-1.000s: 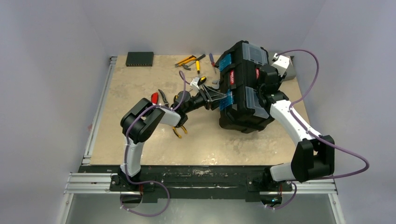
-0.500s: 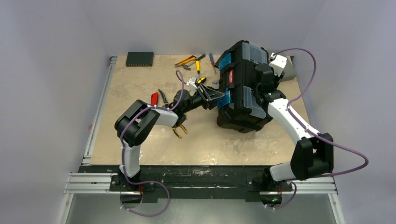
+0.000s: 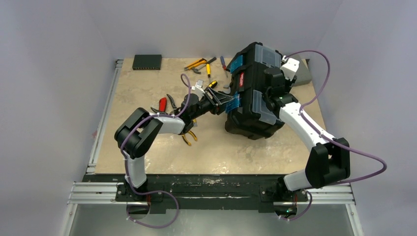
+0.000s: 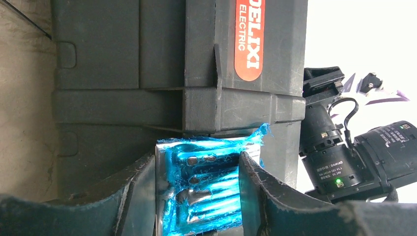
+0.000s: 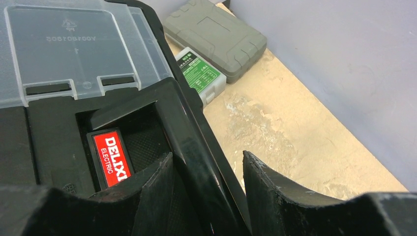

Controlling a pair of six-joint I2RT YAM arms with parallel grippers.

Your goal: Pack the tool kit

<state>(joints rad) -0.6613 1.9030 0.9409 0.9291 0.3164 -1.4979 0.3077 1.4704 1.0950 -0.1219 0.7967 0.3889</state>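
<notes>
Packing barely begun: toolbox (image 3: 253, 105) looked shut, hand tools (image 3: 198, 64) lay loose on the desk (image 3: 142, 93).
Left jaws pinched a blue latch (image 4: 206, 177); right jaws gripped the lid handle (image 5: 194, 142).

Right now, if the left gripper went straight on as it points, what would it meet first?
Probably the front wall of the large black plastic toolbox, right behind the blue plastic latch between its fingers; depth is unclear.

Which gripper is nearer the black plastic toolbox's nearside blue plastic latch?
Left gripper: fingers touch both sides of that blue plastic latch. Right gripper straddles the black toolbox's opposite rim.
</notes>
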